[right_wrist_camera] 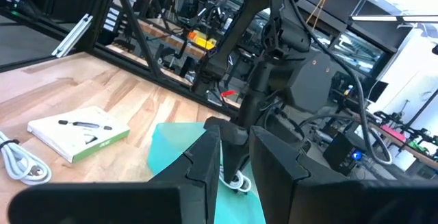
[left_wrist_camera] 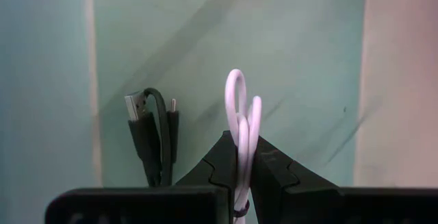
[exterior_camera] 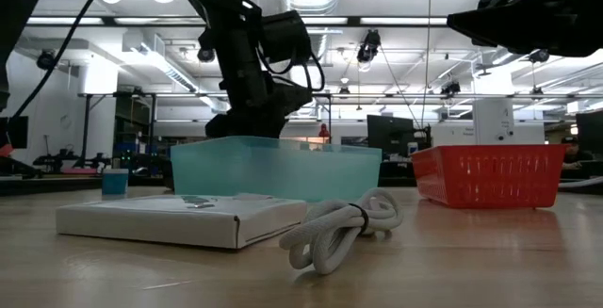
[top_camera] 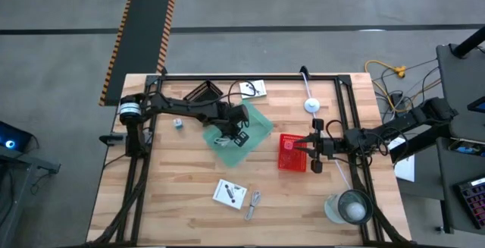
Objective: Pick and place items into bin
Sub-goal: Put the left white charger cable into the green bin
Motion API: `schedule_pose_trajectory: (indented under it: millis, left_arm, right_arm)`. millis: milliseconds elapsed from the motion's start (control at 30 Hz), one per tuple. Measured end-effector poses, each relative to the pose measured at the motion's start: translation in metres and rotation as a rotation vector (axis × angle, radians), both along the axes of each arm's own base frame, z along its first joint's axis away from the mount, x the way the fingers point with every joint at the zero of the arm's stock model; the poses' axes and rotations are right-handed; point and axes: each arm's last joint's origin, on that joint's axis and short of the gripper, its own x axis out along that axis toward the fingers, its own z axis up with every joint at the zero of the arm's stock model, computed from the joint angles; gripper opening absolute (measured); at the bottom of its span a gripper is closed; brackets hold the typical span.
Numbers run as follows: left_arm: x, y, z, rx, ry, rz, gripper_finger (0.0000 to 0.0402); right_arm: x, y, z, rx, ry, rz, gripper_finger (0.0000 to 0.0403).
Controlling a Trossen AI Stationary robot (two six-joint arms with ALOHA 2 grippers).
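A limp, light white cable (left_wrist_camera: 239, 125) is pinched at its folded loops by the shut left tool (left_wrist_camera: 239, 176) over the teal bin (top_camera: 258, 123); the right tool (right_wrist_camera: 233, 157), seemingly empty, is held slightly parted.

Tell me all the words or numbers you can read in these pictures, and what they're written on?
None can be read.
White box: dark printing on its lid, too blurred to read.
White packet: dark marks, too small to read.
Card at the table's far edge: dark printing, too small to read.
Teal bin and red basket: no writing visible.
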Motion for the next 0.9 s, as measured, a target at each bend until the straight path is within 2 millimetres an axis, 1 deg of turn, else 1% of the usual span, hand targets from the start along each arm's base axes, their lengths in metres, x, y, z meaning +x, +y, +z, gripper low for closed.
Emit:
schedule_pose_trajectory:
  millis: [233, 400, 500, 733, 900]
  left_arm:
    - [-0.001, 0.001, -0.001, 0.0, 0.0, 0.002, 0.001]
    - [0.0, 0.001, -0.011, -0.01, 0.028, 0.001, 0.001]
    - [0.002, 0.002, -0.018, -0.012, 0.046, -0.04, 0.0011]
    - [0.004, 0.002, -0.02, -0.006, 0.041, -0.057, 0.0036]
    - [0.004, 0.002, -0.015, -0.001, 0.022, -0.06, 0.0058]
  right_arm:
    - [0.0, 0.0, 0.0, -0.001, 0.0, 0.0, 0.0068]
    - [0.0, 0.0, 0.0, 0.0, 0.0, 0.0, 0.0068]
    - [0.0, 0.0, 0.0, -0.001, 0.0, 0.0, 0.0068]
    - [0.0, 0.0, -0.001, -0.002, 0.006, 0.0, 0.0068]
    - [0.0, 0.0, -0.001, -0.002, 0.005, 0.0, 0.0068]
